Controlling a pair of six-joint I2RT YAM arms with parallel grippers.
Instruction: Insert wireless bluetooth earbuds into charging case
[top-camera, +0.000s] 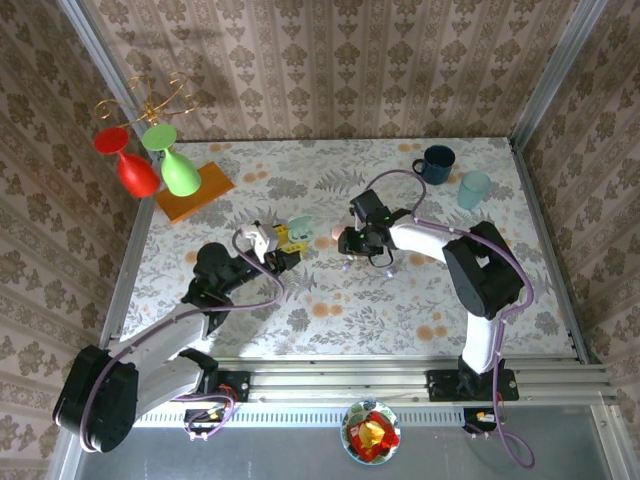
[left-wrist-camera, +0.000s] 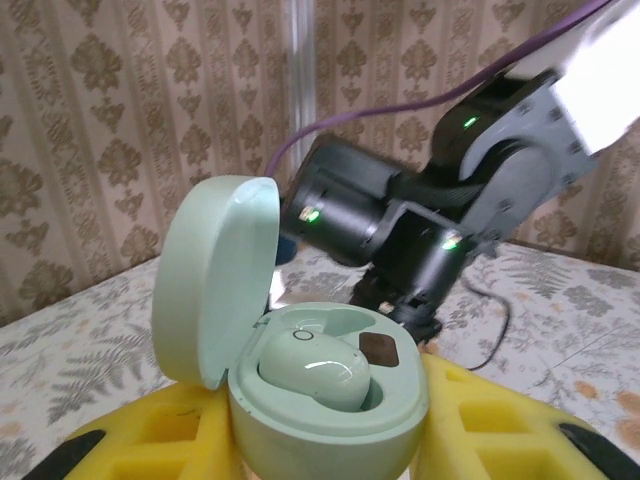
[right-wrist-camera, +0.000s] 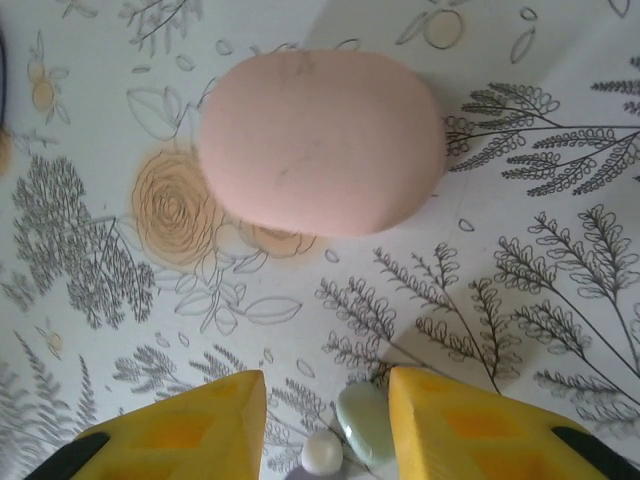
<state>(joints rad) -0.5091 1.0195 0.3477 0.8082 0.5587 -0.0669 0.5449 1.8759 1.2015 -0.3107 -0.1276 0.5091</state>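
Left jaws: pressed onto the lower half of a mint-green charging case, one yellow pad on each side. The case stands upright with its lid swung open and leaning back. One pale green earbud sits in its socket, glossy side up; the socket beside it is unfilled, with a dark contact patch showing. From above, this case is held off the worktop near the middle, facing the right arm, which is close in front of it. Right jaws: partly spread and pointing down at the worktop, yellow pads apart. A second pale green earbud lies in the gap, against one pad and clear of the other. It is loose, not pinched. Just beyond these pads a closed pink charging case lies flat on the floral cloth, touching neither. From above it sits between the two wrists. Further out, a navy mug and a pale blue cup stand at the far right corner. At far left is an orange board, with a red goblet and a green goblet over it. A bowl of bright wrapped items rests below the near rail.
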